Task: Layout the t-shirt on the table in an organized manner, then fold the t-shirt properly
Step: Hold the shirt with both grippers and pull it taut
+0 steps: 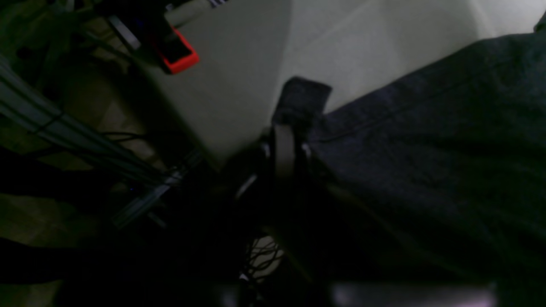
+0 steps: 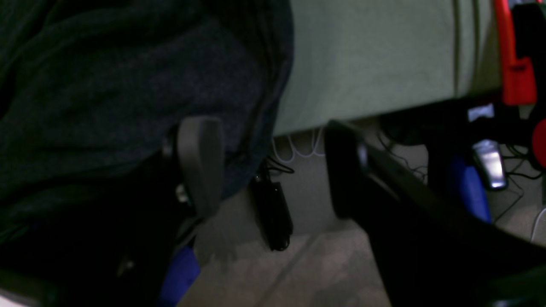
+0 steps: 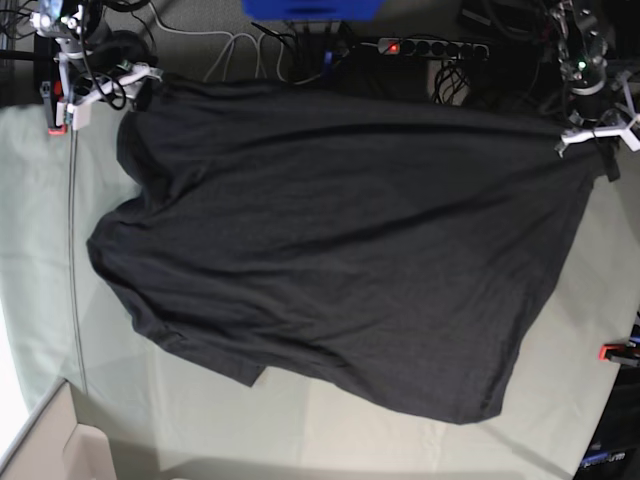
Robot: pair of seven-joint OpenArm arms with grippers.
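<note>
Overhead view, left to right. The right gripper [image 3: 140,75] stood at the far left corner of the table [image 3: 40,300], beside a red clamp [image 3: 57,127]. Its wrist view showed the fingers [image 2: 200,162] spread wide, one lying against the shirt's edge and the other in free air past the table edge, so nothing was grasped.

The t-shirt [image 3: 340,250] lay spread across the middle of the table, its far edge drawn taut along the far table edge between the two grippers, while its near part sat skewed and rippled.

The left gripper [image 3: 590,135] held the far right corner of the shirt. Its wrist view showed the jaws clenched on a tab of dark fabric [image 1: 300,100] standing above them.

Judged step: laying out, not yet folding. The next move probably calls for the right gripper to close on its corner, so both arms can square the shirt.
</note>
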